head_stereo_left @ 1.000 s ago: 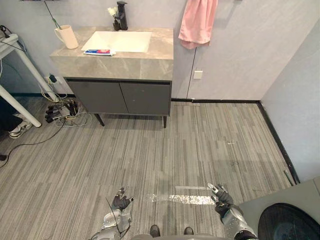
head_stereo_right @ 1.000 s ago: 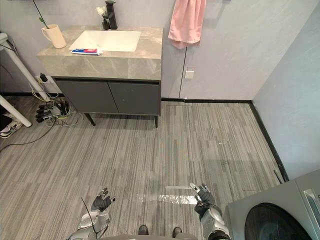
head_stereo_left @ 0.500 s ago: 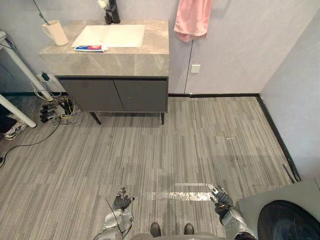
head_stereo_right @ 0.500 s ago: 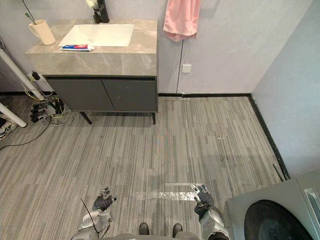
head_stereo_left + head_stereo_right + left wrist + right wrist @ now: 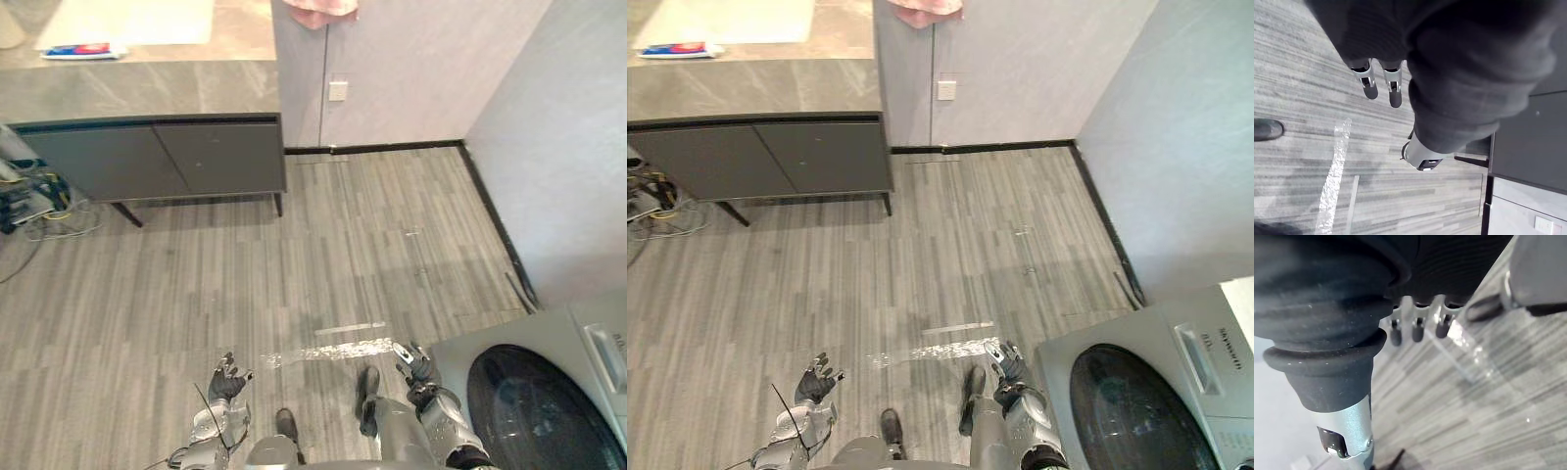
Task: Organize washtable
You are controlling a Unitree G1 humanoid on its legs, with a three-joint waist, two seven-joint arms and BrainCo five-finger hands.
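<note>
The washtable (image 5: pixel 147 88), far left, is cut off by the top and left edges, its basin (image 5: pixel 127 20) with it. The flat tube (image 5: pixel 78 50) on it is too small to be identified. The pink towel (image 5: pixel 318 8) and the washing machine (image 5: pixel 549 392), near right, are cropped at the edges.

The floor (image 5: pixel 294 264) is grey with thin stripes. The washtable (image 5: pixel 176 93) has a cloudy grey top and dark grey doors (image 5: pixel 196 155). On it lies a red and blue tube (image 5: pixel 80 50). Beside it hangs a pink towel (image 5: pixel 318 8).
</note>
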